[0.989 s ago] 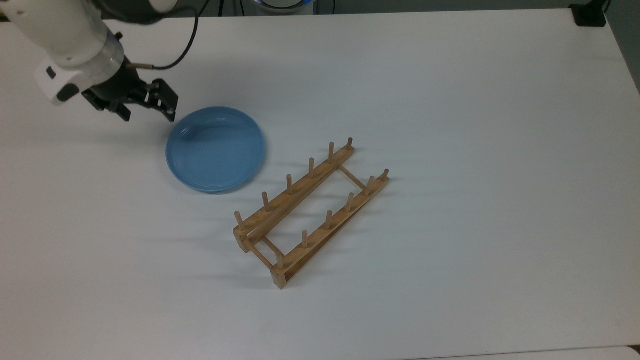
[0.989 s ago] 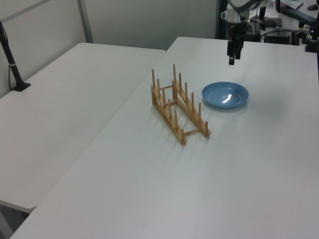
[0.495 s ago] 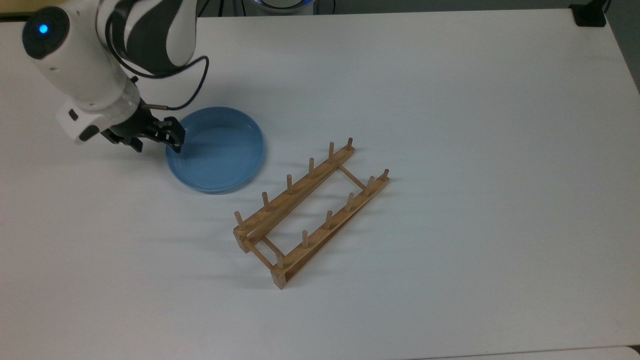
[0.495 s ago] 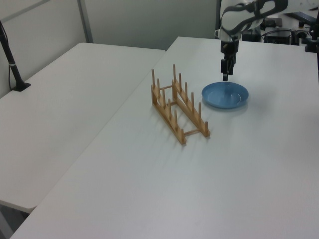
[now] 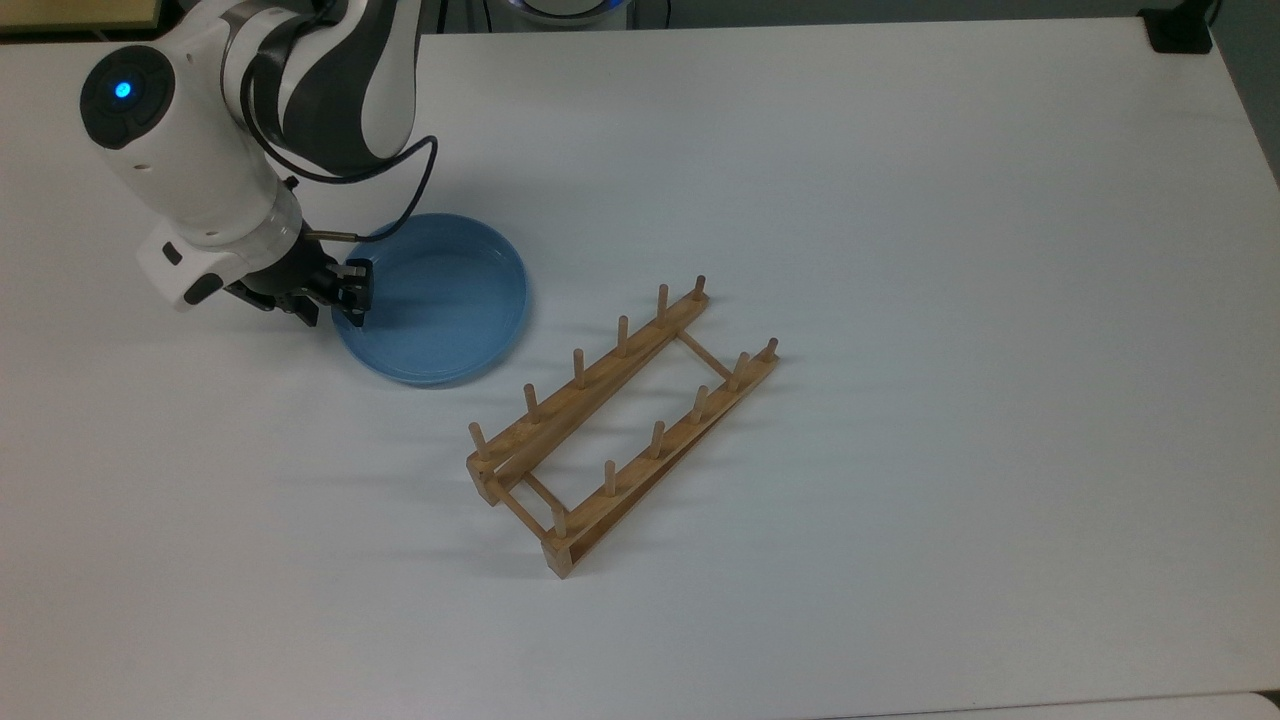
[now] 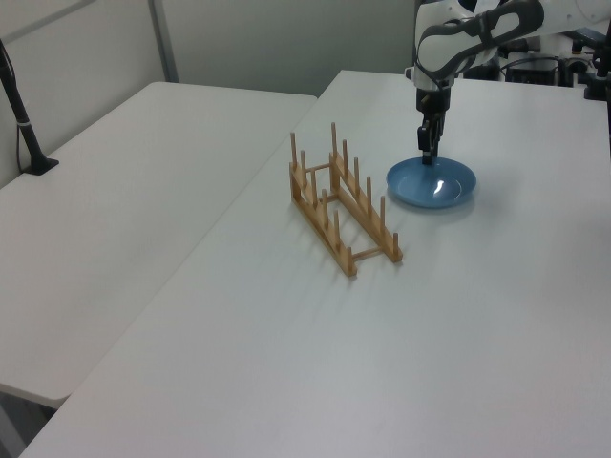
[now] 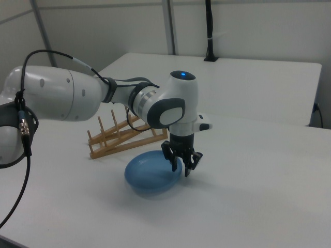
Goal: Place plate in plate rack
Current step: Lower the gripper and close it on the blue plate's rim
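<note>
The gripper (image 7: 180, 164) hangs with its fingers apart astride the plate's (image 5: 440, 298) rim on the top view's left; for a sound grasp it should sink until one finger is inside the rim and one outside, then close squarely. The plate lies flat on the white tabletop (image 5: 900, 250), near the empty wooden rack (image 5: 620, 420). A second white table (image 6: 124, 191) stands alongside before pale partition walls.
</note>
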Robot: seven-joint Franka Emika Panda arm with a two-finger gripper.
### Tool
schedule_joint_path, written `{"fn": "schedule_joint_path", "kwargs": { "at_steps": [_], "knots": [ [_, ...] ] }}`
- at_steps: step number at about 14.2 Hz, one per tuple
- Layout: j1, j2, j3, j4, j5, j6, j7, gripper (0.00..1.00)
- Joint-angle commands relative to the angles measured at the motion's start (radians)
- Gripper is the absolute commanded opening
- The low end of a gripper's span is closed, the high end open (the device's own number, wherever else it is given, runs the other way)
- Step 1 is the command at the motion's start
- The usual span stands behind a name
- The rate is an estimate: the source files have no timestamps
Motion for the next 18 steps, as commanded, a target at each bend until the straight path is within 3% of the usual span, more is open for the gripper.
{"fn": "schedule_joint_path", "kwargs": {
  "at_steps": [1, 12, 18],
  "knots": [
    [0.011, -0.004, -0.006, -0.015, 0.024, 0.029, -0.012, 0.43],
    [0.017, -0.004, 0.0, -0.015, 0.024, 0.028, -0.019, 0.0],
    [0.014, -0.019, -0.001, -0.012, 0.023, 0.014, -0.077, 0.0]
  ]
}}
